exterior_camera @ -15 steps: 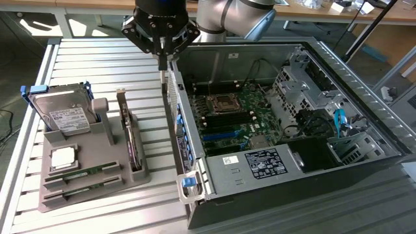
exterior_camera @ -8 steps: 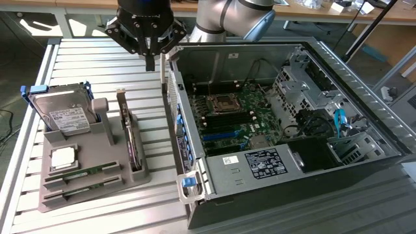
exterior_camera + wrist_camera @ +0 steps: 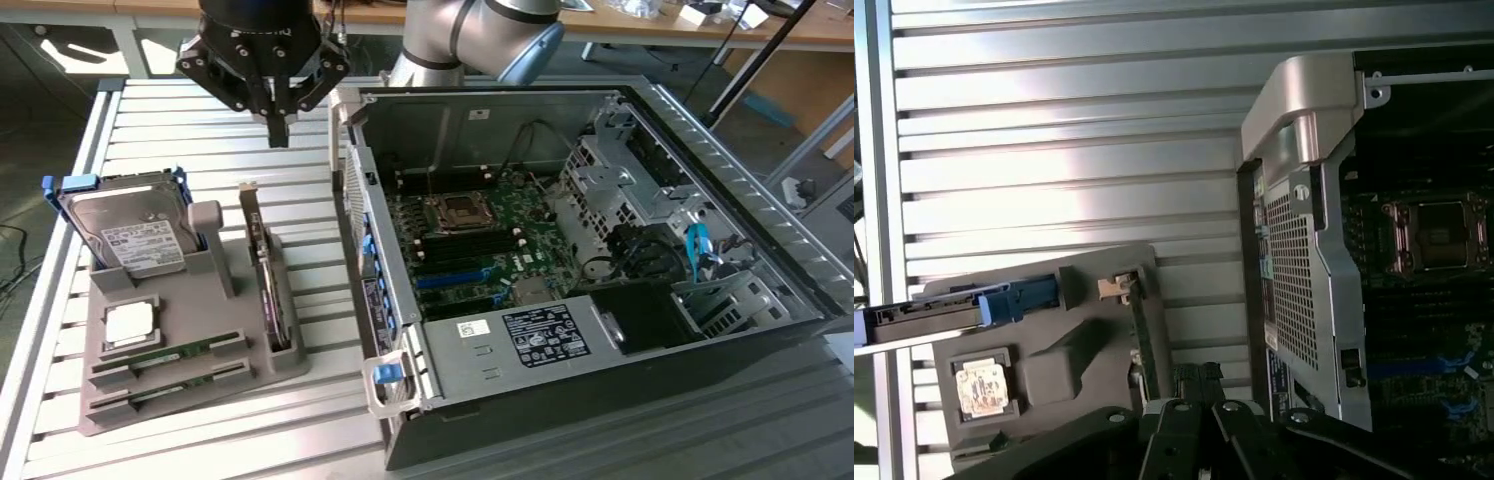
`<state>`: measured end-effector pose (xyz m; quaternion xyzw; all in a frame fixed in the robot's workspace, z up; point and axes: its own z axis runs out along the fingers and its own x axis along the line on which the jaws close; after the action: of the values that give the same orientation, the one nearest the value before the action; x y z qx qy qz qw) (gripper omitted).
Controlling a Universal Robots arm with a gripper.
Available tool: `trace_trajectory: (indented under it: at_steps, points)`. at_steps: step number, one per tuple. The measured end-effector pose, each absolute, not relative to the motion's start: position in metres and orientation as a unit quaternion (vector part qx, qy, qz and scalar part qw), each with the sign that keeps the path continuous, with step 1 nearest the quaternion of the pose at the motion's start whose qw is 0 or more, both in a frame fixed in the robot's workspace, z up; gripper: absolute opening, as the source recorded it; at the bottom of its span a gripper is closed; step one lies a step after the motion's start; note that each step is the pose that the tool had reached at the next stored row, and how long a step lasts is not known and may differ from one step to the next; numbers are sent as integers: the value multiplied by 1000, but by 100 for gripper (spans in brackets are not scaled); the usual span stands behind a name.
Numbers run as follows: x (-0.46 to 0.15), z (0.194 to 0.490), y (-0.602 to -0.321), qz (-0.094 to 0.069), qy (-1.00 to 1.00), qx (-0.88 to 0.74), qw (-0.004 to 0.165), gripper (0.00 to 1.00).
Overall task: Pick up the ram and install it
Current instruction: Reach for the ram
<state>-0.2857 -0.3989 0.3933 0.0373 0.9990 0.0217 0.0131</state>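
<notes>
Slatted metal table (image 3: 174, 125), grey tray (image 3: 276, 374), 2 ram sticks (image 3: 180, 354)

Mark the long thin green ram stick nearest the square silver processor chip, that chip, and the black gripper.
ram stick (image 3: 180, 353), exterior view, middle of its green board.
processor chip (image 3: 130, 322), exterior view, centre of its silver lid.
gripper (image 3: 278, 140), exterior view, tips of its shut fingers.

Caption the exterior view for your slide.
Shut gripper hangs above the table; two ram sticks lie in the holder beside an open computer.
</notes>
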Motion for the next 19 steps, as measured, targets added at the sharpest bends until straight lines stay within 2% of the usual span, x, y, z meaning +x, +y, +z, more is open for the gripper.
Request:
trace_trajectory:
  at_steps: [19]
  points:
    - [-349, 393, -399, 22, 999, 37, 13, 11]
